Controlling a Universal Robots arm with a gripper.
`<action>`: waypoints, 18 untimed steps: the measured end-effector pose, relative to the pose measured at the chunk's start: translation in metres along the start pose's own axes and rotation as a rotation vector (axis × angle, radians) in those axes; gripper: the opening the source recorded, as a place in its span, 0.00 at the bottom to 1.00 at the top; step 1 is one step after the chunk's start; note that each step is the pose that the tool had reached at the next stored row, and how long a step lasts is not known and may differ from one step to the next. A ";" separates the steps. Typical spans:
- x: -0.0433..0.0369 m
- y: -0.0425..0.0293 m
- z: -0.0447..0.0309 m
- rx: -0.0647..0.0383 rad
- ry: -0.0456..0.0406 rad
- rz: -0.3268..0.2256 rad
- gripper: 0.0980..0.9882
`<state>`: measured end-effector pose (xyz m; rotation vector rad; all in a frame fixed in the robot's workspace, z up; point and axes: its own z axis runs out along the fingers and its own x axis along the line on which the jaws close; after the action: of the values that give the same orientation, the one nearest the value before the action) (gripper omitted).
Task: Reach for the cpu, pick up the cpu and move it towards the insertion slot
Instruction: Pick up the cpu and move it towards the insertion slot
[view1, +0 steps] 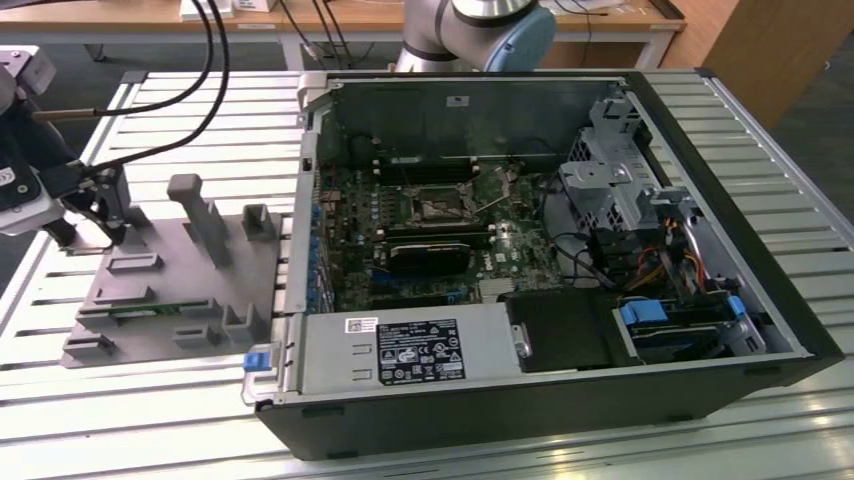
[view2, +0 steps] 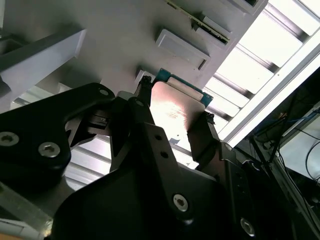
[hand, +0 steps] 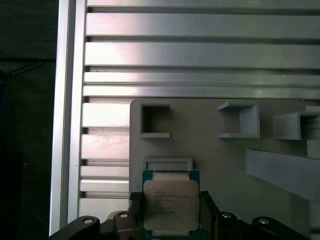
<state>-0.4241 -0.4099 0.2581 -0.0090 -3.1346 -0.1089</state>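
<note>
First wrist view — the cpu sits clamped inside the gripper.

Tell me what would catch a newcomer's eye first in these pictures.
The open computer case lies on its side on the slatted table, its motherboard bare, with the insertion slot near the middle. At the exterior view's left the gripper stands over the grey tray. In both wrist views the silvery cpu sits clamped between the gripper's black fingers.
</note>
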 end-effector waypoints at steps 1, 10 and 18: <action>0.0000 0.0001 -0.0011 0.000 0.0000 0.000 0.50; 0.0001 0.0006 -0.0089 0.000 0.0001 0.000 0.50; 0.0001 0.0011 -0.0153 0.000 0.0001 0.000 0.50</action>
<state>-0.4241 -0.4099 0.2734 -0.0090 -3.1345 -0.1088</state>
